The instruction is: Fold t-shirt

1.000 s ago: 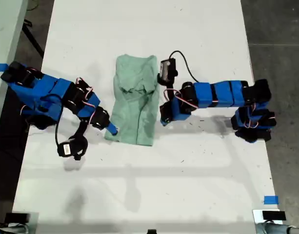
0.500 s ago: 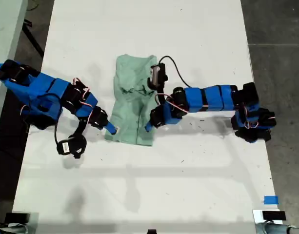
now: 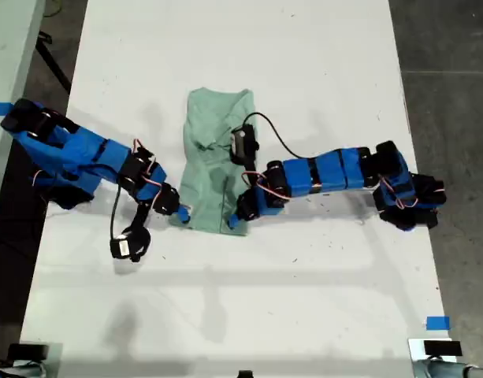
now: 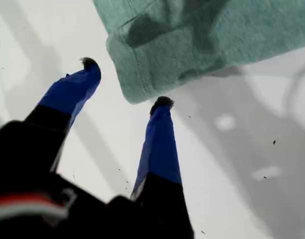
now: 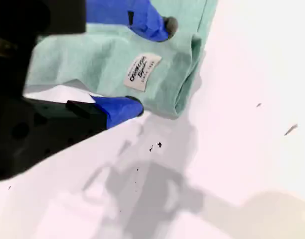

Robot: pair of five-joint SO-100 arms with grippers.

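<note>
T-shirt: the t-shirt (image 3: 217, 165) lies folded into a narrow strip near the middle of the white table (image 3: 304, 63).
Long axis: runs from the far edge toward the near edge of the exterior view, tilted slightly; the near end sits between the two grippers.
Surface: wrinkled across the middle; a white sewn label (image 5: 142, 71) shows on the near corner in the second wrist view.
First gripper: my first gripper (image 4: 125, 82) stands with its blue fingers (image 4: 159, 144) spread wide on bare table, just beside a hemmed corner of the cloth; one fingertip touches or nearly touches the hem, which one cannot be told. In the exterior view it is at the strip's near corner on that view's right.
Second gripper: my second gripper (image 5: 152, 64) has its jaws apart and astride the labelled corner, one finger above the cloth, one at table level beside it. In the exterior view it is at the near corner on that view's left.
Grip: neither gripper is closed on the cloth.
</note>
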